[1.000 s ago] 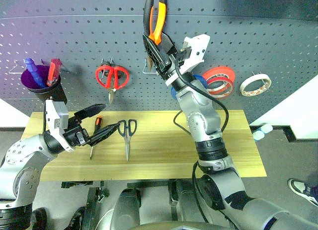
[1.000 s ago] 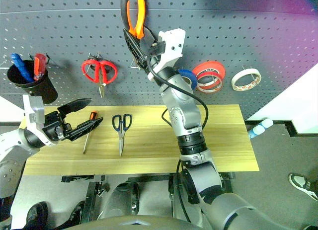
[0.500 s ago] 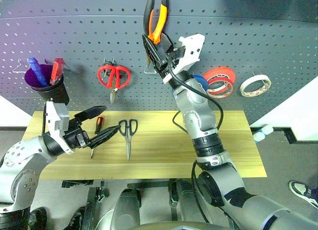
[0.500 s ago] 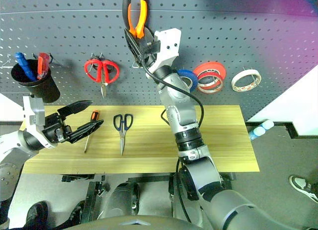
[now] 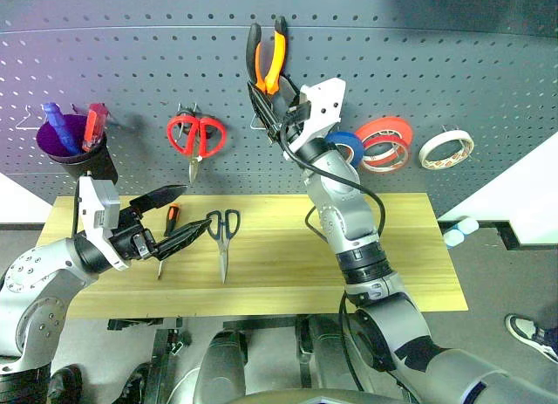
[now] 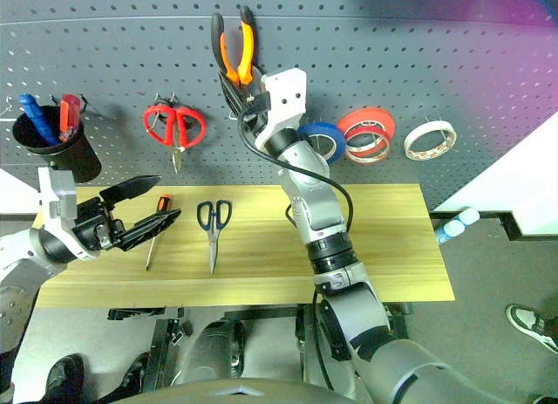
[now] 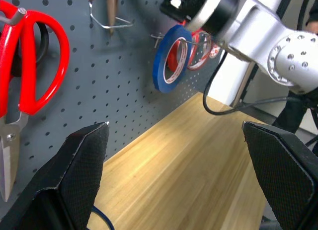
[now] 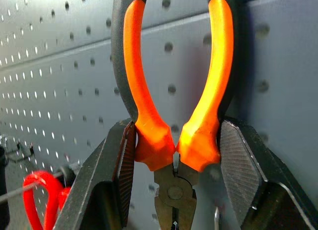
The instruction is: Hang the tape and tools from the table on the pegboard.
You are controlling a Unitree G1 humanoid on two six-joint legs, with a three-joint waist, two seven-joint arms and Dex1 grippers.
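Orange-handled pliers (image 5: 268, 62): clamped in the right tool (image 5: 277, 116), handles pointing up, held flat against the pegboard (image 5: 453, 64); the right wrist view shows both fingers (image 8: 117, 170) pressing the handles just above the pivot.
Right tool: clenched on the pliers, raised near the top of the pegboard, above a bare metal hook (image 5: 259, 121).
Left tool (image 5: 179, 210): released, fingers spread wide, holding nothing; hangs above the left part of the desk (image 5: 401, 256), tips just over the screwdriver.
Screwdriver (image 5: 167, 238): lies on the desk, orange-and-black handle toward the pegboard, partly behind the left tool.
Dark scissors (image 5: 223, 234): lie on the desk just right of the screwdriver, handles toward the pegboard, blades toward the near edge.
Cream tape (image 5: 446, 149): hangs on a hook at the right of the pegboard.
Red scissors (image 5: 195, 135): hang on the pegboard, blades down, left of the pliers.
Blue roll (image 5: 345, 147): on a hook right of the right tool, partly behind the arm.
Red-orange rolls (image 5: 385, 142): hang between the blue roll and the cream tape.
Black cup (image 5: 78, 155): mounted at the pegboard's left, holding a blue and a red item.
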